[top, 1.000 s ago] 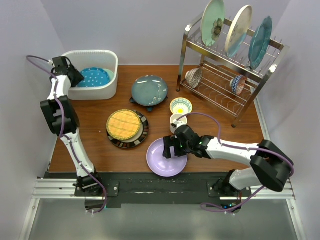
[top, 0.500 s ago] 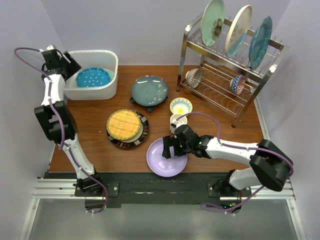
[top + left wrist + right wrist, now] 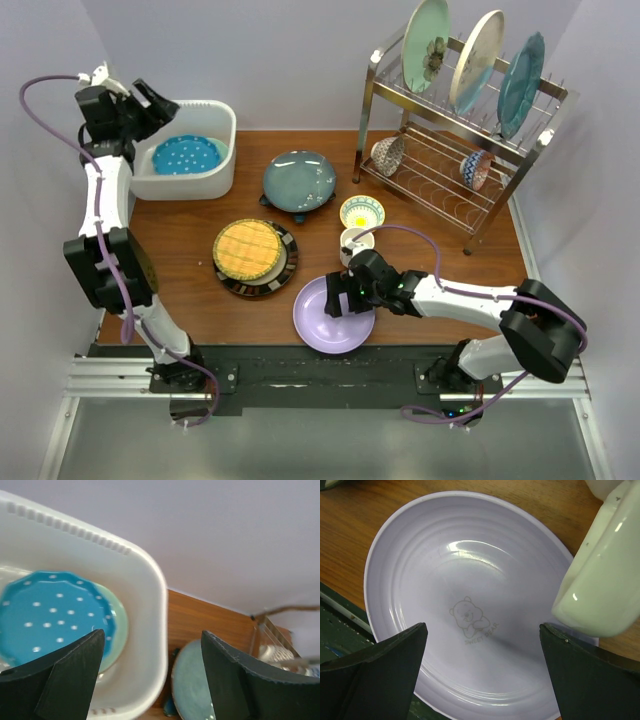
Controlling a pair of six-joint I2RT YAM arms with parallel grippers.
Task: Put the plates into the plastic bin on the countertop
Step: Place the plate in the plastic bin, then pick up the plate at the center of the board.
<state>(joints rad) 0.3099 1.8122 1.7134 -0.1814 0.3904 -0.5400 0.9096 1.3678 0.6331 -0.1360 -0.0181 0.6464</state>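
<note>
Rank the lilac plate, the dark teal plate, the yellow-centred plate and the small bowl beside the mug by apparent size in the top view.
Largest: yellow-centred plate and lilac plate, too alike to rank; the right gripper covers part of the lilac one.
Then: dark teal plate.
Smallest: small bowl.

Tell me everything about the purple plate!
The lilac plate is round, pale purple and shiny, like plastic. It has ringed steps inside and a tiny bear with the words SWEET BEAR in the middle. It lies flat, face up and empty, on the countertop near its front edge. The open right gripper hangs over it; a white mug stands beside its rim.
</note>
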